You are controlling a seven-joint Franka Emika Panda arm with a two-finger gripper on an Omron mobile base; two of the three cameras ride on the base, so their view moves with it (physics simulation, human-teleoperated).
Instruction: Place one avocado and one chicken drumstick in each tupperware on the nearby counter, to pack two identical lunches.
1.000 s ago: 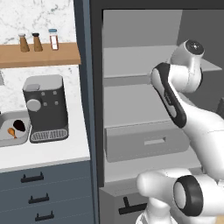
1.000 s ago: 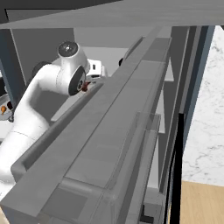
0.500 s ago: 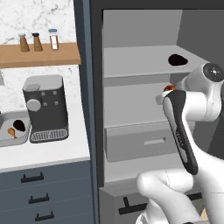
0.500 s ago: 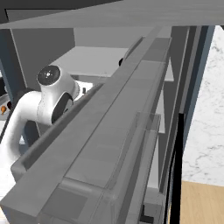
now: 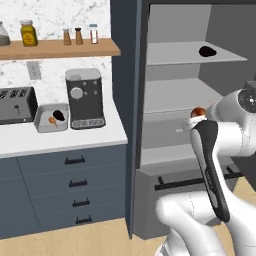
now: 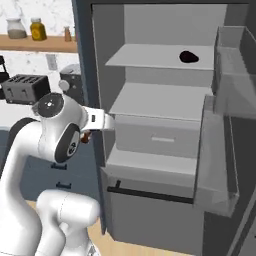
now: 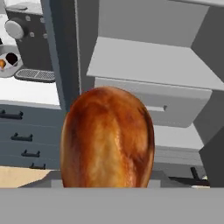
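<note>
Gripper (image 5: 196,116) closed partway on a chicken drumstick (image 7: 107,138), bulbous meat end toward the hand camera, glossy red-brown skin with a paler golden streak down the middle; fingertips themselves hidden behind the meat in the hand view. Same drumstick seen as a small rounded orange-red knob at the wrist in the left base view (image 5: 198,112) and as a sliver of red-brown under the forearm in the right base view (image 6: 86,136). Held in the air in front of the open fridge (image 5: 180,65), level with its lower shelf, just above the closed bottom drawer (image 5: 165,187) with its black bar handle. Up on the top shelf, one avocado (image 5: 207,51), near-black, pear-shaped, lying alone (also plain in the right base view (image 6: 189,56)). Off to the left, on the white marble counter (image 5: 30,142), a light-grey tupperware (image 5: 42,124) with rounded corners and a thick rim, already holding a second avocado (image 5: 59,115) and a smaller orange drumstick (image 5: 52,120) side by side. Just right of the container, a dark coffee machine (image 5: 85,98) with a round dial; to its left, a black toaster (image 5: 16,104). Above, a wooden shelf (image 5: 57,48) with a yellow jar and small shakers. Between the held drumstick and the counter, the dark blue-grey side wall of the fridge cabinet (image 5: 125,100). Open fridge door with clear bins on the right (image 6: 227,125).
</note>
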